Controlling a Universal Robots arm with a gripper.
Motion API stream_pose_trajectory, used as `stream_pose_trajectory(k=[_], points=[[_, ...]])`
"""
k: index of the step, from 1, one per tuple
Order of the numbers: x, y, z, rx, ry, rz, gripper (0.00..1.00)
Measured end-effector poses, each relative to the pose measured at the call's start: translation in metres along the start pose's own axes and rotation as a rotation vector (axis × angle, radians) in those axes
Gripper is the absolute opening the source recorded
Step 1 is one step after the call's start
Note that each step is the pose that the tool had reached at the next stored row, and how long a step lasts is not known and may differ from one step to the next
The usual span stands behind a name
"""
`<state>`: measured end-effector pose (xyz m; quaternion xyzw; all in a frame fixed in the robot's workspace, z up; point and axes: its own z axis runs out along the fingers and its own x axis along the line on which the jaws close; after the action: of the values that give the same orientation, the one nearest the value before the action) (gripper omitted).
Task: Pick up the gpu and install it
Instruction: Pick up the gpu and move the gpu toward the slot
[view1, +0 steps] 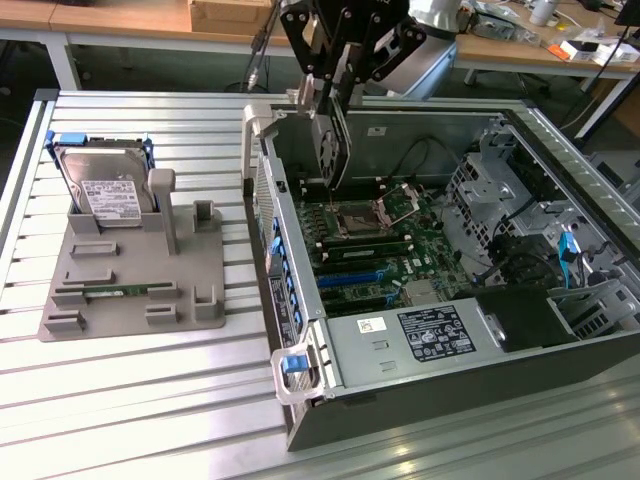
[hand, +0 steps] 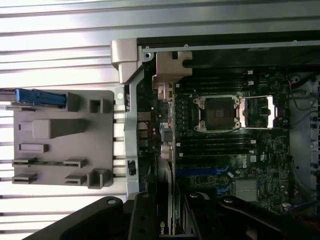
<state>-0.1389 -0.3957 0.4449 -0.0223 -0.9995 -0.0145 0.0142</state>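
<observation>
Holding gpu (view1: 331, 150) over the open case (view1: 400, 405)
The gripper (view1: 333, 92) is pinching the gpu's top edge between its jaws; the gpu is hanging upright above the motherboard (view1: 400, 255), near the rear wall.

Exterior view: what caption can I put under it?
Robot tool holds the gpu upright over the open computer case; hard drive sits in the grey stand.

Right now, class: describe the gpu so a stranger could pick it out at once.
Find the open computer case on the slatted table; above its motherboard hangs the gripper. The gpu is the slim dark card it holds on edge, with a silver bracket at one end, unlike the motherboard lying flat below.
</observation>
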Motion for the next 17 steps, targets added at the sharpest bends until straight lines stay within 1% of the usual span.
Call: stream_pose_trajectory(k=[2, 9, 12, 17], points=[[-0.009, 0.0004, -0.0002, 0.0003, 0.0057, 0.0, 0.26], [-0.033, 0.0015, -0.0009, 0.0009, 0.0193, 0.001, 0.26], [-0.048, 0.0022, -0.0013, 0.0013, 0.0288, 0.001, 0.26], [-0.068, 0.003, -0.0019, 0.0018, 0.0409, 0.001, 0.26]])
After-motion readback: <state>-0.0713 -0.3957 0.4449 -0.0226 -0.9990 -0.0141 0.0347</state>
